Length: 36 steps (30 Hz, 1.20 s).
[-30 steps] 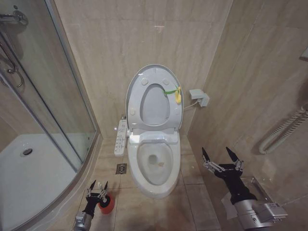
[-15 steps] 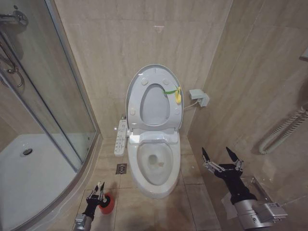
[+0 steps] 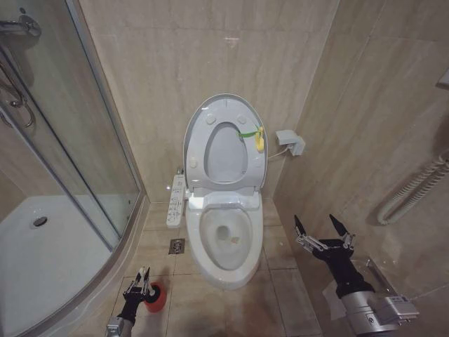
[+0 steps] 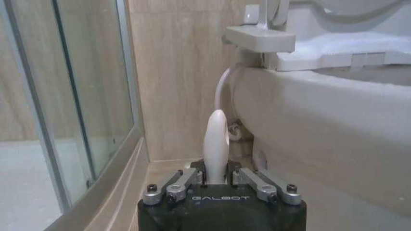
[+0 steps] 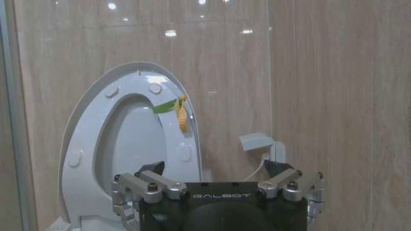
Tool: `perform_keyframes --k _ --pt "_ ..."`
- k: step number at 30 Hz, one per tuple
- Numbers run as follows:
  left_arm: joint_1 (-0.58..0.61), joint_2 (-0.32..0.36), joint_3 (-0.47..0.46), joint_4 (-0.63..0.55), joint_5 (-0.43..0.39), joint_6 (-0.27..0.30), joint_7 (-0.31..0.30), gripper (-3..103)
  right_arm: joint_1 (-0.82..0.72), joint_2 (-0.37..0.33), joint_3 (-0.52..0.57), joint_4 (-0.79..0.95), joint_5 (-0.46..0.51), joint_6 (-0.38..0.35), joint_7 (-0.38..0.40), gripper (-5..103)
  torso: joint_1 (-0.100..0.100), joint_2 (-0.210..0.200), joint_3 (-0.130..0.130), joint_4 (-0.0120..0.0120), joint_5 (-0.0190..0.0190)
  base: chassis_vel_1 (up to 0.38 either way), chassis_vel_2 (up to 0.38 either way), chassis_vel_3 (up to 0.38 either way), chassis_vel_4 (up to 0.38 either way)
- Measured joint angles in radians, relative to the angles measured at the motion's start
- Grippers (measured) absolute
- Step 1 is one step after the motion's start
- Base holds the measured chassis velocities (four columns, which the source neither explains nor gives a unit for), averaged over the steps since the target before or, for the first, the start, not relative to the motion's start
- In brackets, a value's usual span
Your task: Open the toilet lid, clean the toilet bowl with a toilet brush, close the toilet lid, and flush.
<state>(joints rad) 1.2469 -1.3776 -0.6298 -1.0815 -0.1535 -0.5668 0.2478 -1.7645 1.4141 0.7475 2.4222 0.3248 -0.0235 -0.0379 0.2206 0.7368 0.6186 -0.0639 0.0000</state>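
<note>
Beige marble-look tile covers the walls and floor [image 3: 280, 281] of this bathroom, with a glass shower enclosure [image 3: 63, 175] along the robot's left. Against the back wall stands the toilet. Its toilet lid [image 3: 226, 140] is raised upright with the seat ring against it, a yellow-green tag at one edge, and the toilet bowl [image 3: 226, 242] lies open below, a white button-panel arm [image 3: 175, 201] on its left side.

Left claw [image 3: 139, 284] sits low near the floor, just left of the bowl's front, at the red holder cup [image 3: 156, 298]. In the left wrist view its fingers are pressed in on the white handle of the toilet brush [image 4: 216, 147], which stands upright between them, long axis vertical; the bristle head is hidden. The bowl's outer wall rises just beside the handle, toward the robot's right.

Right claw [image 3: 324, 232] hangs idle near the right wall, fingers spread wide, holding nothing.

Judgement: lid opening is done; the brush is gripped but not yet lifted from its cup. It must come straight up along its axis, then travel right and over the rim. Left arm is the nearer.
</note>
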Motion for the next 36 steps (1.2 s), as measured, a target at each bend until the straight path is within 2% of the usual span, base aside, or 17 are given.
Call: perform_keyframes --k 16,25,34,36 --pt "0.125 0.002 -0.032 -0.215 -0.022 0.009 -0.003 20 0.000 0.000 0.000 0.000 0.000 0.000 0.000 100 0.000 0.000 0.000 0.0001 0.0000 0.000 0.000 0.000 0.000" --pt "0.221 0.001 -0.046 -0.349 -0.083 0.007 -0.002 20 0.000 0.000 0.000 0.000 0.000 0.000 0.000 100 0.000 0.000 0.000 0.0000 0.0000 0.000 0.000 0.000 0.000" --pt "0.351 -0.015 -0.052 -0.518 -0.108 0.016 -0.038 20 0.000 0.000 0.000 0.000 0.000 0.000 0.000 100 0.000 0.000 0.000 0.0000 0.0000 0.000 0.000 0.000 0.000" --pt "0.405 -0.026 -0.052 -0.595 -0.111 0.015 -0.043 20 0.000 0.000 0.000 0.000 0.000 0.000 0.000 100 0.000 0.000 0.000 0.0001 0.0001 0.000 0.000 0.000 0.000"
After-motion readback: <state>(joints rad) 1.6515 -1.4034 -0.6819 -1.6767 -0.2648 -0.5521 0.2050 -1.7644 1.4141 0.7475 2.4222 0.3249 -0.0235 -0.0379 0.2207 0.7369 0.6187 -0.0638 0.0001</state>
